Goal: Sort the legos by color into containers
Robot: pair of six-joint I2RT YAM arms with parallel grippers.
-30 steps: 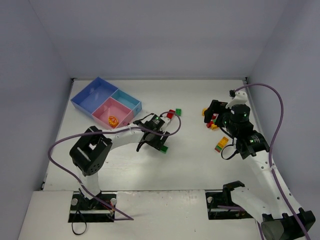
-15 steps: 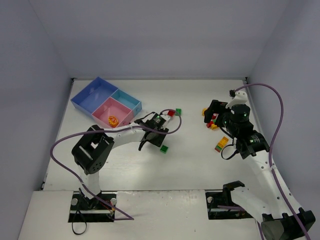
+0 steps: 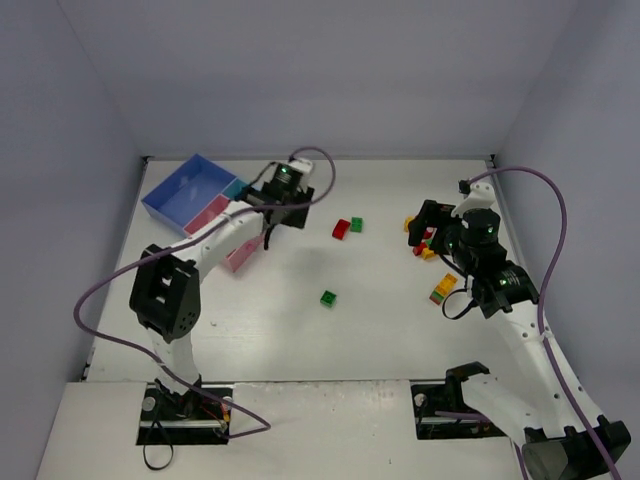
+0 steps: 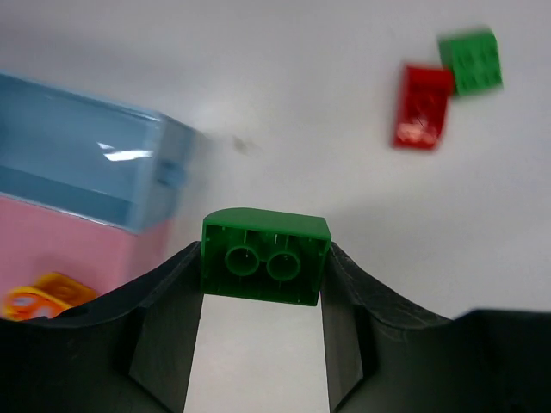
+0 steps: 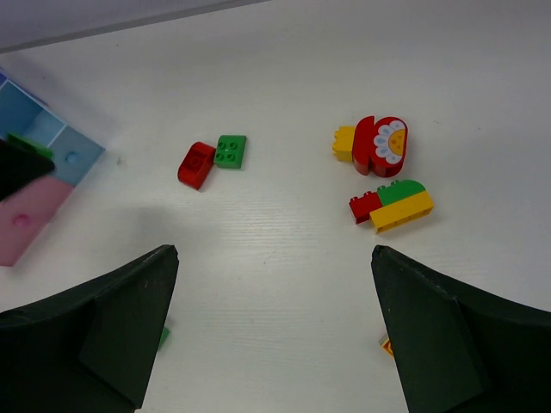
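Green is the colour in hand. Nearest the arm bases, a lone green brick (image 3: pixel 328 298) lies flat on the white table (image 3: pixel 380 330). Off to the right, a small multicoloured stack (image 3: pixel 441 289) sits close by the right arm. The right gripper (image 5: pixel 274 256) hangs over the table with its fingers spread wide and nothing between them. Just beyond it lie a red-green-yellow stack (image 5: pixel 394 205) and a red flower brick (image 5: pixel 384 146) with a yellow piece touching its side. Toward mid-table, a red brick (image 3: pixel 341 228) and a green square brick (image 3: pixel 356 224) lie touching.

Farthest off, the left gripper (image 4: pixel 263 251) is clamped on a green brick (image 4: pixel 265 268), pinched by its ends with its hollow underside toward the wrist camera. The brick is up off the table at the right corner of the tray (image 3: pixel 160 213), beside the teal compartment (image 4: pixel 77 146). I cannot tell whether it has cleared the wall. The pink compartment (image 4: pixel 60 249) holds an orange piece (image 4: pixel 39 298), and the blue compartment (image 3: pixel 185 188) lies behind both.

The step looks like carrying a green brick to its bin. Since pink has taken orange, teal or blue should be green's. The next move calls for centring the brick over the chosen compartment, then parting the fingers. Released short, it could land on the rim or in pink.
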